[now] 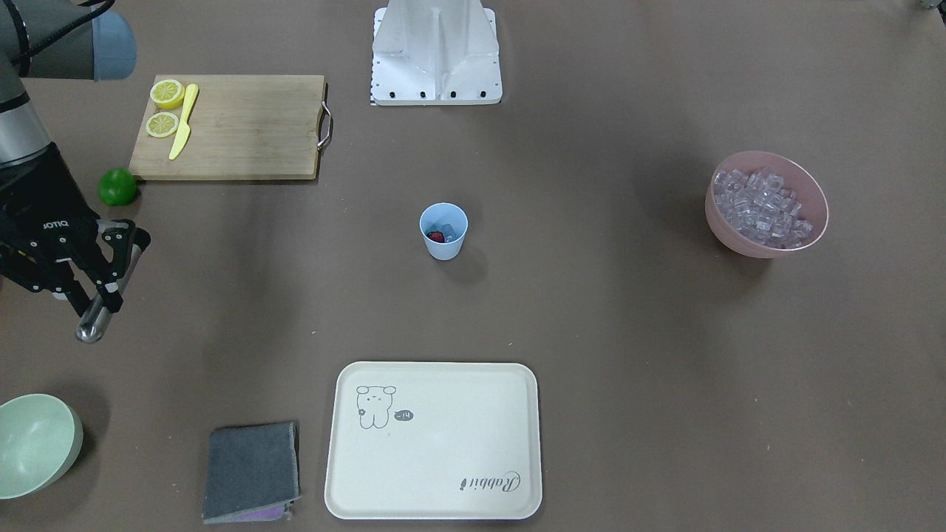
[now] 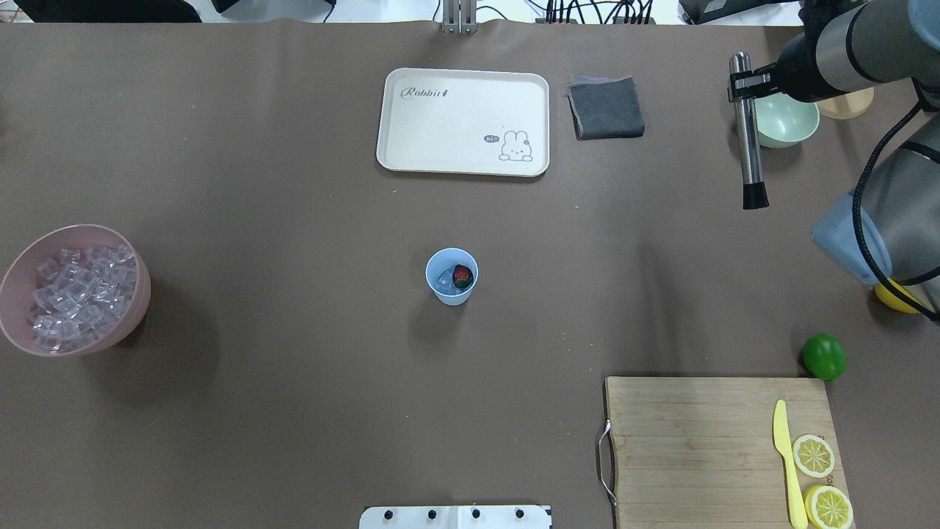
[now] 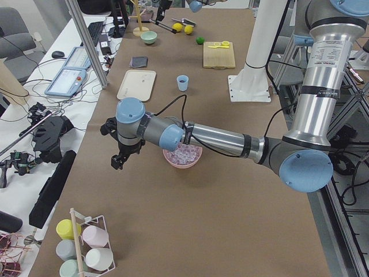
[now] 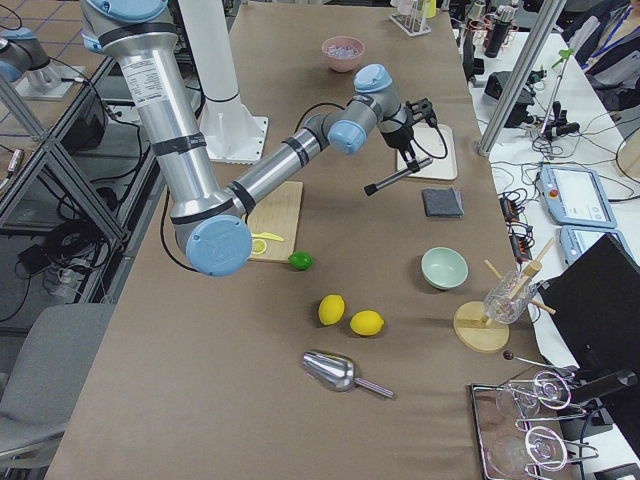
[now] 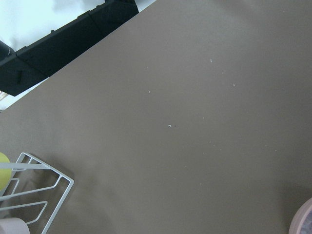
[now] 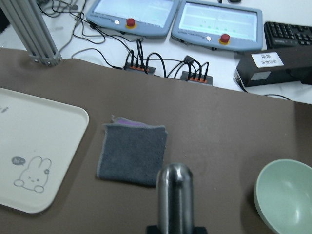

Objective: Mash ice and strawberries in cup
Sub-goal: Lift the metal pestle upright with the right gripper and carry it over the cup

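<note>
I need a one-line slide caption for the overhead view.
Right gripper holds a metal muddler above the table; the blue cup with ice and a strawberry stands mid-table.

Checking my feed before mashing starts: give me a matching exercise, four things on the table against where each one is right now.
Things:
1. strawberry
2. yellow knife
3. muddler
4. gray cloth

Places:
A. beside the tray
B. held in the right gripper
C. inside the cup
D. on the cutting board

Pairs: 1-C, 2-D, 3-B, 4-A.
</note>
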Action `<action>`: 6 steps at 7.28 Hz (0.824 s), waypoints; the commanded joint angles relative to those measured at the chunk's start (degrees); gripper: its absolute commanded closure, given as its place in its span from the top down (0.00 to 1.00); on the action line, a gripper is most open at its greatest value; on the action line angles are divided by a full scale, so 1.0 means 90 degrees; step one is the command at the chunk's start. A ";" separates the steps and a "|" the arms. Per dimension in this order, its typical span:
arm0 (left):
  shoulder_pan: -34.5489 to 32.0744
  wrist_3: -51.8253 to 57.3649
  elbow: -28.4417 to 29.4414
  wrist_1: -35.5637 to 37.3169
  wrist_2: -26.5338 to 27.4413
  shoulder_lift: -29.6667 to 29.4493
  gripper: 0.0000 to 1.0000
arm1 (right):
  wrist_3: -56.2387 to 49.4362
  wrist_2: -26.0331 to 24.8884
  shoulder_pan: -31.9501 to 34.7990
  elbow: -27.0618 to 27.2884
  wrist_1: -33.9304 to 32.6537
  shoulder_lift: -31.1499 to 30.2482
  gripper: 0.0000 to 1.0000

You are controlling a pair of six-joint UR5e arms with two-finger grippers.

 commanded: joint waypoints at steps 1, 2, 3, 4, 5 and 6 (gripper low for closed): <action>0.0003 -0.0498 0.0242 -0.0010 0.0008 0.0007 0.97 | 0.0114 -0.0909 -0.0497 0.0105 0.0982 0.0165 0.00; 0.0003 -0.0508 0.0398 -0.0010 -0.0001 -0.0002 0.97 | 0.0559 -0.1494 -0.0868 0.0076 0.1385 0.0272 0.00; -0.0007 -0.0528 0.0554 0.0038 -0.0001 -0.0070 0.97 | 0.0747 -0.2002 -0.1181 0.0105 0.1844 0.0360 0.00; -0.0017 -0.0537 0.0652 0.0049 -0.0001 -0.0071 0.97 | 0.0894 -0.2501 -0.1474 0.0115 0.2158 0.0361 0.00; -0.0036 -0.0538 0.0701 0.0049 -0.0001 -0.0051 0.97 | 0.0944 -0.3076 -0.1854 0.0115 0.2422 0.0409 0.00; -0.0036 -0.0605 0.0731 0.0039 -0.0001 -0.0003 0.97 | 0.1051 -0.3527 -0.2167 0.0115 0.2608 0.0506 0.00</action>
